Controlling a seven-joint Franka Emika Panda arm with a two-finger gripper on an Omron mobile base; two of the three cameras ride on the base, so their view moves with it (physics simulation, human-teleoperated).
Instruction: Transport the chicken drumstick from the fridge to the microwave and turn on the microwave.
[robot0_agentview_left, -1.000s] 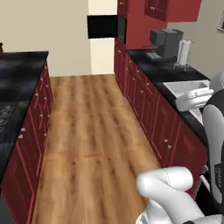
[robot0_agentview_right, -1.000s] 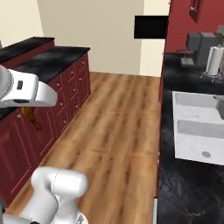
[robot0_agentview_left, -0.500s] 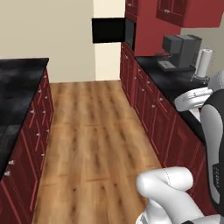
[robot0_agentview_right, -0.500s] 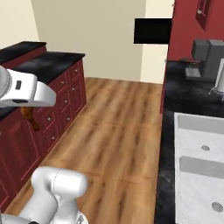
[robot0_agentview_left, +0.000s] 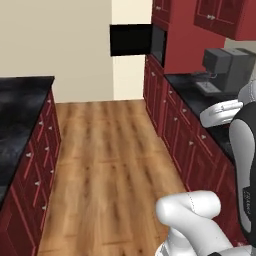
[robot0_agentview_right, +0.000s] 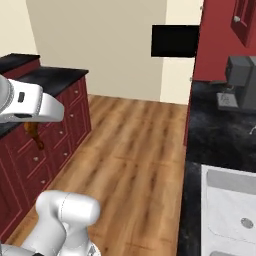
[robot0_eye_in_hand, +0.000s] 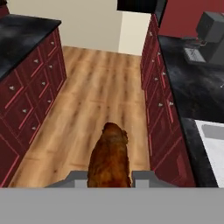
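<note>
The chicken drumstick (robot0_eye_in_hand: 109, 158) sits clamped between the two grey fingertips (robot0_eye_in_hand: 76, 178) of the end effector (robot0_eye_in_hand: 109, 179), its brown rounded end poking forward along the aisle, carried high above the wooden floor (robot0_agentview_left: 107, 165). From the right base view it hangs as a small brown piece (robot0_agentview_right: 33, 134) under the white arm, beside the dark red drawer fronts (robot0_agentview_right: 47, 145). A black stone surface (robot0_agentview_left: 20, 107) tops the cabinets on one side, another (robot0_agentview_right: 220, 130) runs opposite and carries a grey coffee machine (robot0_agentview_left: 227, 65). A white sink basin (robot0_agentview_right: 232, 212) is set into that surface nearer the robot. At the aisle's far end the black microwave (robot0_agentview_left: 132, 40) is built in beside the cream wall.
</note>
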